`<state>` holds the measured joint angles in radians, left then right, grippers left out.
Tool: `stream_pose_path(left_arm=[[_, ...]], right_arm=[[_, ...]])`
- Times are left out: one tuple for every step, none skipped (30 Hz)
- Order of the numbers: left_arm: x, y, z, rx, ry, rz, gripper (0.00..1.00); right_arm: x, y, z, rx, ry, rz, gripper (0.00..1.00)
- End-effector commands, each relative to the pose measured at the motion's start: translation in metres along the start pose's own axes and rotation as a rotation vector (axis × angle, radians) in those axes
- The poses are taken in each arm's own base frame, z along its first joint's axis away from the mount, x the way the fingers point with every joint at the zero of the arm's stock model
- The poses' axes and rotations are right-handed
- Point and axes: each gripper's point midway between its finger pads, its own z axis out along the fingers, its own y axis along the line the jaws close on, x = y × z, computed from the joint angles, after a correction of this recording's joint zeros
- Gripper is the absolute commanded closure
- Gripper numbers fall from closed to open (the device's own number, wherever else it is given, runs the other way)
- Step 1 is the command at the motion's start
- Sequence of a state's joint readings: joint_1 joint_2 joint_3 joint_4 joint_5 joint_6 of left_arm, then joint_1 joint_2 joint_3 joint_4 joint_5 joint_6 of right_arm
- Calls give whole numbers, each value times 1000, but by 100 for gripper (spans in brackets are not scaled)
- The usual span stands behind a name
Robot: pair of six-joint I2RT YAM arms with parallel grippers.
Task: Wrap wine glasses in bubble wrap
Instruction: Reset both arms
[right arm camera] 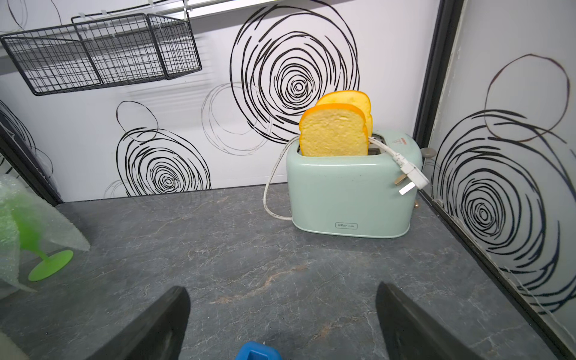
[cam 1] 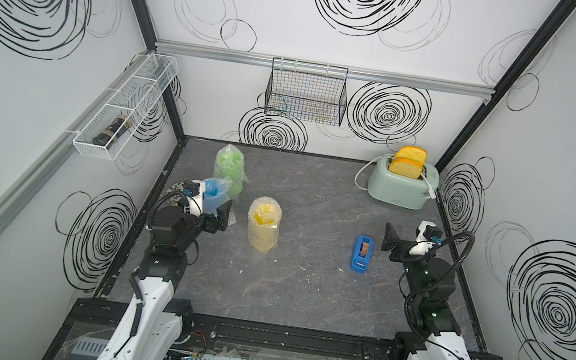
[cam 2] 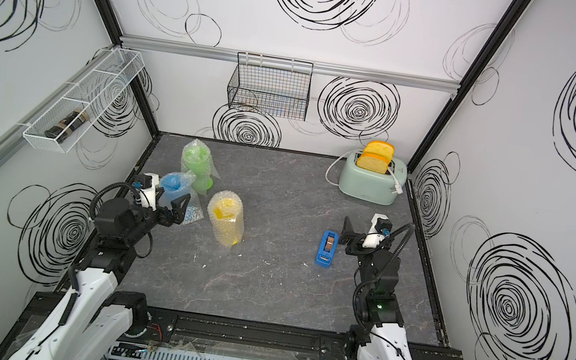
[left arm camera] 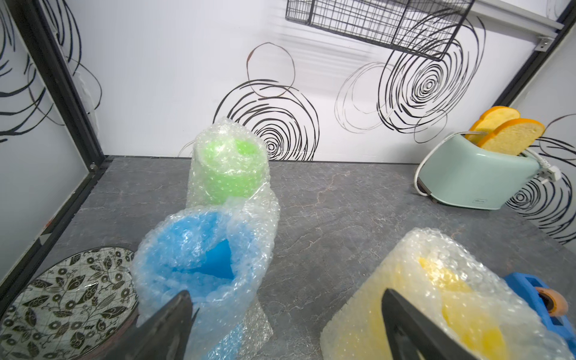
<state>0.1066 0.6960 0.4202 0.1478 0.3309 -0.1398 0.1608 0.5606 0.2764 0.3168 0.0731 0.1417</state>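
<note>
Three wine glasses stand upright on the left half of the table, each inside a sleeve of bubble wrap (cam 1: 230, 217). The lime green one (cam 1: 229, 168) (left arm camera: 229, 162) is farthest back, and its bare foot (right arm camera: 51, 265) shows in the right wrist view. The blue one (cam 1: 213, 193) (left arm camera: 202, 258) is just in front of it. The yellow one (cam 1: 263, 223) (left arm camera: 436, 296) stands to their right. My left gripper (cam 1: 220, 216) (left arm camera: 285, 293) hangs open just in front of the blue glass, holding nothing. My right gripper (cam 1: 391, 239) (right arm camera: 282, 290) is open over bare table beside the tape dispenser.
A blue tape dispenser (cam 1: 361, 254) (right arm camera: 257, 350) lies right of centre. A mint toaster (cam 1: 399, 188) with two bread slices stands at the back right. A patterned plate (left arm camera: 62, 296) sits at the left edge. A black wire basket (cam 1: 307, 93) and a white rack (cam 1: 122, 110) hang on the walls.
</note>
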Motion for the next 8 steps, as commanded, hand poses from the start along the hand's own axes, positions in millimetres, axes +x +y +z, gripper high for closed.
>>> stream_pose_path(left_arm=[[-22,-3,-4,4,-52,-8,3],[-20,-2,-4,-1,-50,-12,3],[-20,-1,-4,-5,-51,-10,3],[-19,0,-4,-10,-50,-6,4],[-20,2,-4,-20,-53,-5,3],[-22,3,-4,-31,-57,-8,3],[-23,4,-4,-36,-61,-11,4],[-25,3,-4,-34,-61,-10,4]], right_arm=[[-4,3,2,-21,-25,3,3],[-1,3,3,-19,-14,2,3],[0,2,4,-15,-6,2,3],[0,2,5,-14,-4,2,3],[0,2,5,-14,-3,0,3],[0,2,5,-13,-4,-1,3],[-1,2,4,-12,-9,-1,3],[-1,2,5,-12,-7,-3,3]])
